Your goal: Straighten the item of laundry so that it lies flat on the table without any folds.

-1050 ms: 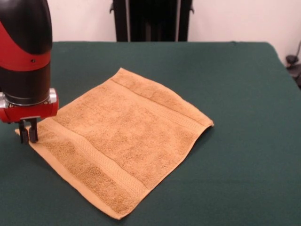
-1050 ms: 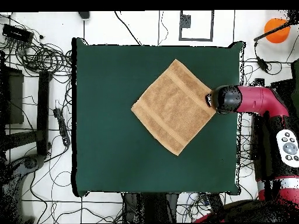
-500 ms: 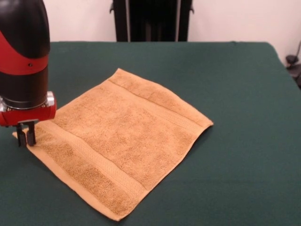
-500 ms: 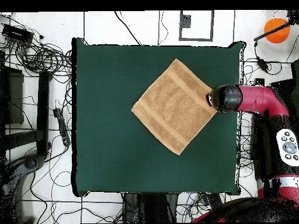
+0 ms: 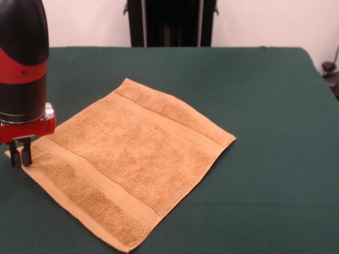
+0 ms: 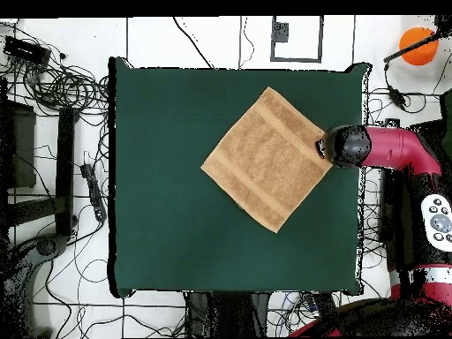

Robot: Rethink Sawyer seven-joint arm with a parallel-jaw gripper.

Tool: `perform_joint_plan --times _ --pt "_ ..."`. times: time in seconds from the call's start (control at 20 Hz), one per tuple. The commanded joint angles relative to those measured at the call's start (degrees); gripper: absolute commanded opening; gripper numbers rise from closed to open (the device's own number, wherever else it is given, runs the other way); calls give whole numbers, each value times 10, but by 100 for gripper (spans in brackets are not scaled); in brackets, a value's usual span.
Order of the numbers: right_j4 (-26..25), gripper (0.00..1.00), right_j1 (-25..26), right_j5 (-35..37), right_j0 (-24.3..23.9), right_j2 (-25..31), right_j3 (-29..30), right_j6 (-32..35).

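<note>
Now the towel (image 5: 130, 164) lies flat, unfolded.

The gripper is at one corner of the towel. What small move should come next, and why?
Probably let go of the corner and lift straight up. The towel already lies spread on the table with no fold showing, and the gripper stands at its left corner in the front view, fingers close together. More pulling would likely only drag the towel toward the table's edge.

The gripper (image 5: 18, 155) slides further left in the front view, fingers closed on the towel's (image 5: 130, 159) left corner, and the whole towel comes with it, its right corner drawn in leftward too.
</note>
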Motion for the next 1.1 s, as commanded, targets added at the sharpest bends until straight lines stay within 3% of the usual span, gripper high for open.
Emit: perform_joint_plan --times 0.05,0.5,1.1 --pt "12 0 2 50 18 43 -18 -180" --pt "11 0 2 38 22 38 -21 -168" --pt "16 0 -8 -2 19 34 17 -123"
